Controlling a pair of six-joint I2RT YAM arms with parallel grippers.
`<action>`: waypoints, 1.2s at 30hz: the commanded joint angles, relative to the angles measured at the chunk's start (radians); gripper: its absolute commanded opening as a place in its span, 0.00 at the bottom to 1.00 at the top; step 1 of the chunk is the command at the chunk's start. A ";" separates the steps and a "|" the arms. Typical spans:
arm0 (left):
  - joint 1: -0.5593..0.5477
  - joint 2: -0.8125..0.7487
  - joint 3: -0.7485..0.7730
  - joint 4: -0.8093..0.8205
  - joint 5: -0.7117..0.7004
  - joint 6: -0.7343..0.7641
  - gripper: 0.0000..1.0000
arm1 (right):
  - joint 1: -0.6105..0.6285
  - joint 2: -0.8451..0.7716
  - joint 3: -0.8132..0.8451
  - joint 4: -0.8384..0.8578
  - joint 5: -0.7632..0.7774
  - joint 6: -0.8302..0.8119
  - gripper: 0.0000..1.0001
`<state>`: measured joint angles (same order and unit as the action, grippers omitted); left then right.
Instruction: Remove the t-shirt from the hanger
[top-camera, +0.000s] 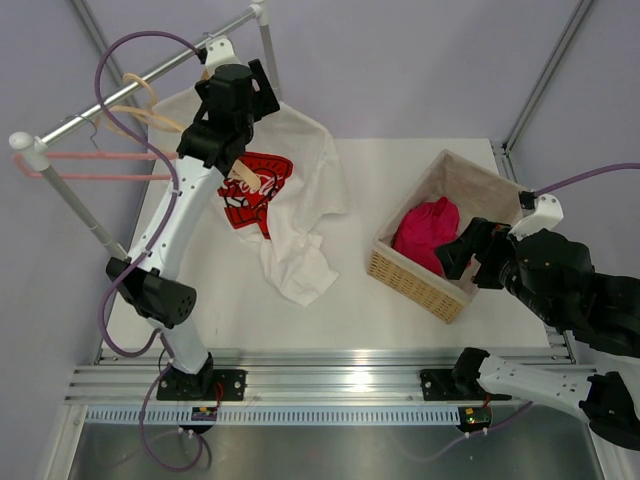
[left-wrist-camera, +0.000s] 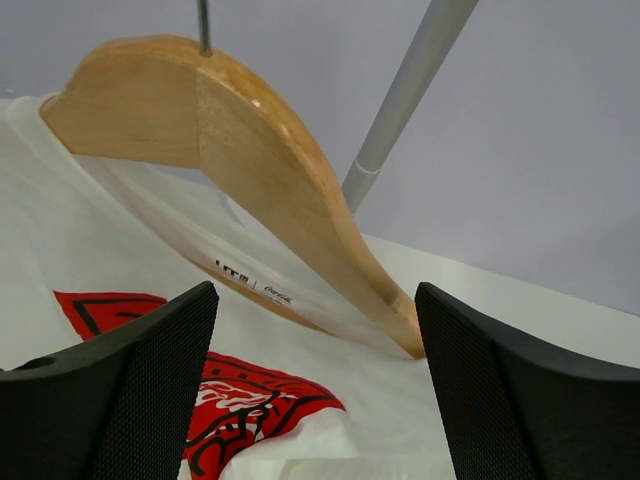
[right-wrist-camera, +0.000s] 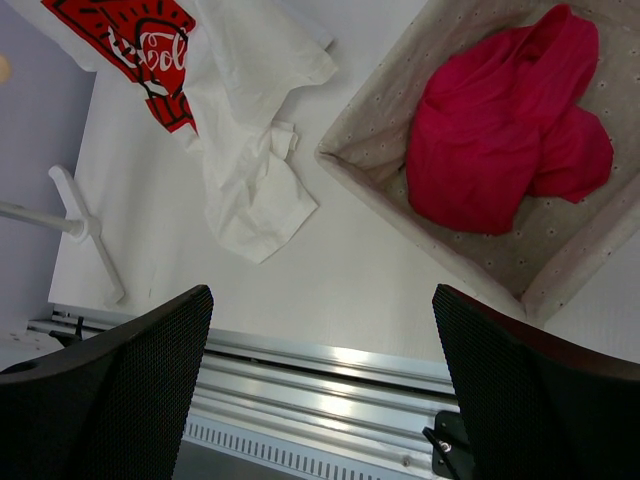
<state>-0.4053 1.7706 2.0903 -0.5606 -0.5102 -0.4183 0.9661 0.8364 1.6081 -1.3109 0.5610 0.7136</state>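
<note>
The task looks partly done, not finished. The t-shirt (top-camera: 300, 225) still hangs on the hanger by one shoulder: in the overhead view it spills from the upper left of the frame toward the centre, its lower end crumpled on the worktop (top-camera: 230, 310) and the red graphic facing up under the left arm. In the left wrist view the hanger (left-wrist-camera: 270, 170) hangs by its metal hook with its upper face and near arm bare wood, yet the shirt's neckband, label showing, lies along the lower edge of that arm, and the tip at centre right touches the cloth. Whether the collar is looped around the wood or merely lies against it cannot be told, so freeing the neck and pulling the shirt clear appears to be what remains. The left gripper (left-wrist-camera: 315, 300) is spread wide just below the hanger, with nothing between its jaws and touching neither wood nor cloth. The right gripper (right-wrist-camera: 322, 292) is also fully spread and holds nothing, hovering at the right of the overhead view beside the basket (top-camera: 415, 280) containing the red cloth (top-camera: 425, 235).
</note>
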 joint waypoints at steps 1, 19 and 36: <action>0.002 -0.065 0.008 -0.024 -0.054 0.010 0.82 | 0.005 0.001 0.029 -0.011 0.033 -0.017 0.99; -0.004 -0.004 0.071 0.041 0.053 -0.011 0.88 | 0.005 -0.017 0.032 -0.040 0.023 -0.003 0.99; 0.011 0.150 0.180 0.037 -0.027 -0.048 0.79 | 0.006 0.009 0.079 -0.091 0.079 -0.031 0.99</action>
<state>-0.4053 1.9259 2.2452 -0.5629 -0.4820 -0.4438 0.9661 0.8295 1.6558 -1.3346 0.5880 0.6971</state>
